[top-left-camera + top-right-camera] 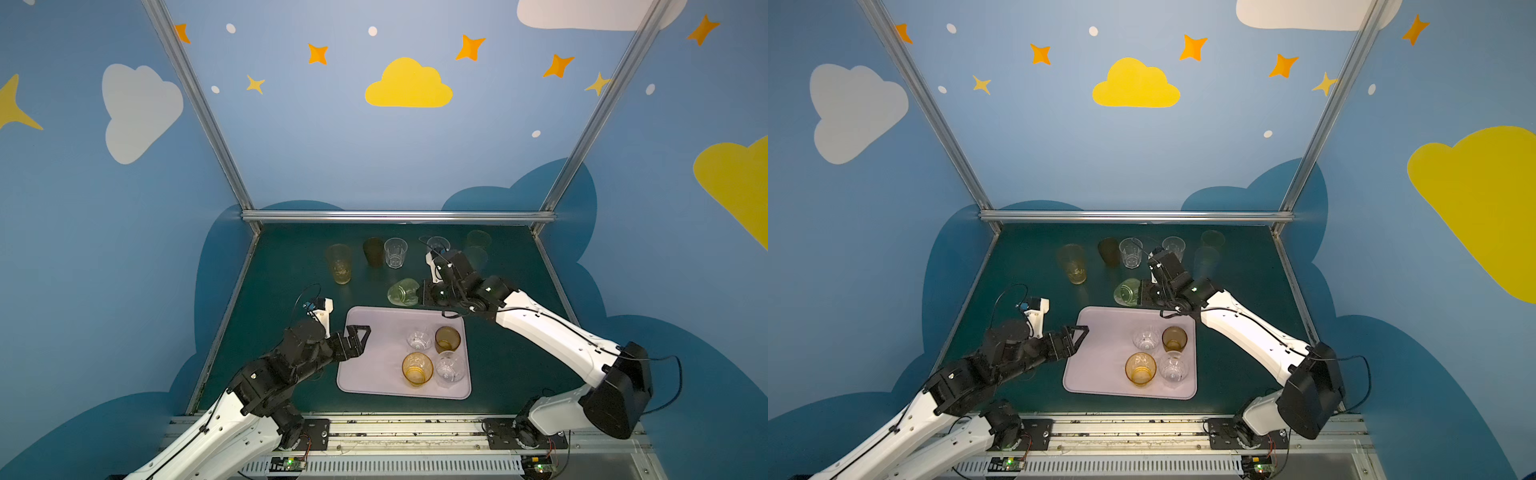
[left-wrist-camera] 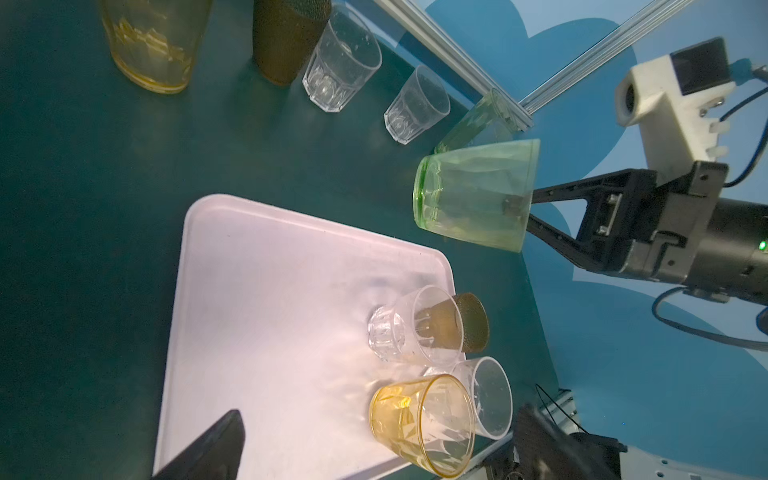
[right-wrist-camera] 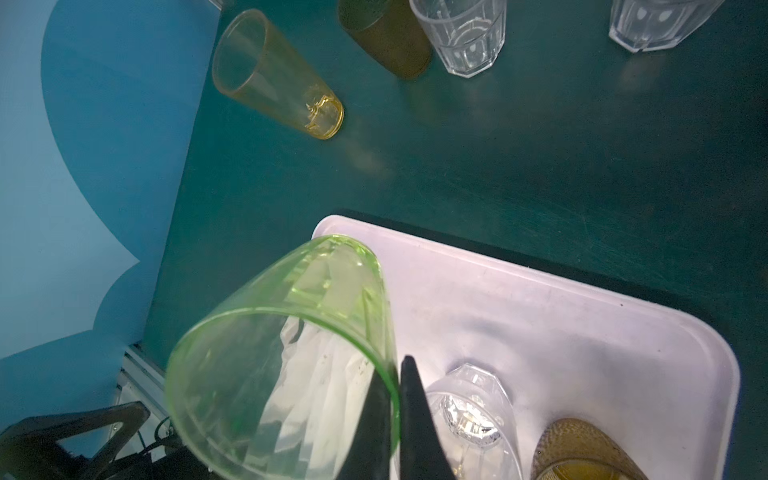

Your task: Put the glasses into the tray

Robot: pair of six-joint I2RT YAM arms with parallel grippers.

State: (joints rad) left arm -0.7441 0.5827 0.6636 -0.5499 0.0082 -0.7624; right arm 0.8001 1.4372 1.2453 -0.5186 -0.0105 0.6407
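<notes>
Grip: right gripper (image 3: 397,395) clenched on green tumbler (image 1: 402,292) at rim, one finger inside mouth, one outside. Glass hangs sideways just beyond tray (image 1: 374,365) far edge, seemingly off table. Long axis near level, along that edge; base toward tray's far-left corner, mouth toward gripper. Beside tray's left edge, left gripper (image 1: 360,338) spread wide, empty.

Risks: thin rim pinch lets glass swivel or slip; released sideways, it rolls; lowering could clip clear tumbler (image 1: 419,338) inside tray.

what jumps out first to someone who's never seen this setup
The green glass, tipped on its side with its rim pinched in the right pincer, by the far edge of the lilac tray. Then the four short glasses clustered in the tray's right half, and the left pincer open at its left edge.
</notes>
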